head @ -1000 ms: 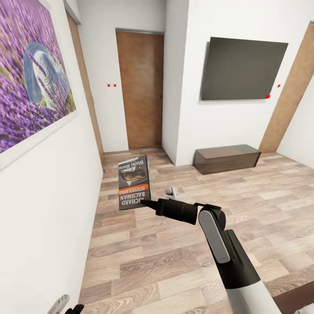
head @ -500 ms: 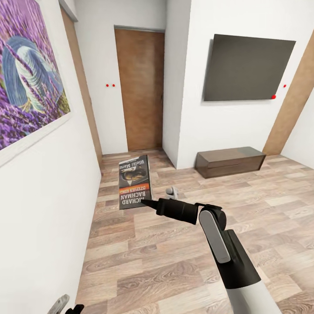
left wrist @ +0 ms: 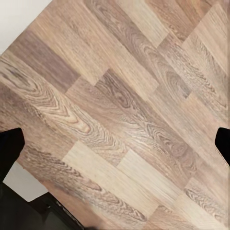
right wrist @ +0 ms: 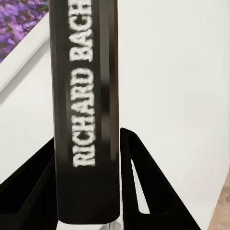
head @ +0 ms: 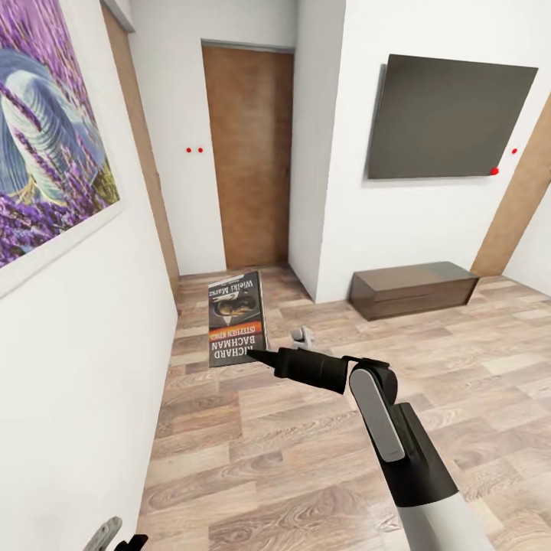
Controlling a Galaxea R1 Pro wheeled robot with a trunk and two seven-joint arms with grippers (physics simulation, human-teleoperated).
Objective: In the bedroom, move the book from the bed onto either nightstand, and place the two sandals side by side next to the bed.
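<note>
My right gripper [head: 256, 354] is shut on the book [head: 236, 319], a thin dark paperback with an orange band and white lettering, held out flat above the wooden floor. The right wrist view looks along the book's spine [right wrist: 86, 110], with a black finger [right wrist: 143, 187] pressed on each side of it. Two fingertips [left wrist: 10, 146] of my left gripper [left wrist: 115, 143] stand far apart over bare floor planks, so it is open and holds nothing; a bit of that gripper [head: 115, 536] peeks in at the head view's lower edge. The bed, the nightstand and the sandals are out of view.
A white wall with a purple lavender painting [head: 46, 138] runs close along my left. Ahead are a closed brown door [head: 249, 153], a wall corner, a dark wall-mounted screen [head: 451, 119] and a low brown cabinet [head: 413, 288] beneath it. Wooden floor [head: 306, 459] stretches to the right.
The whole head view has shifted: the screen and low cabinet slid rightward and the painting drew nearer, so the camera moved. The book stays held the same way in my right gripper.
</note>
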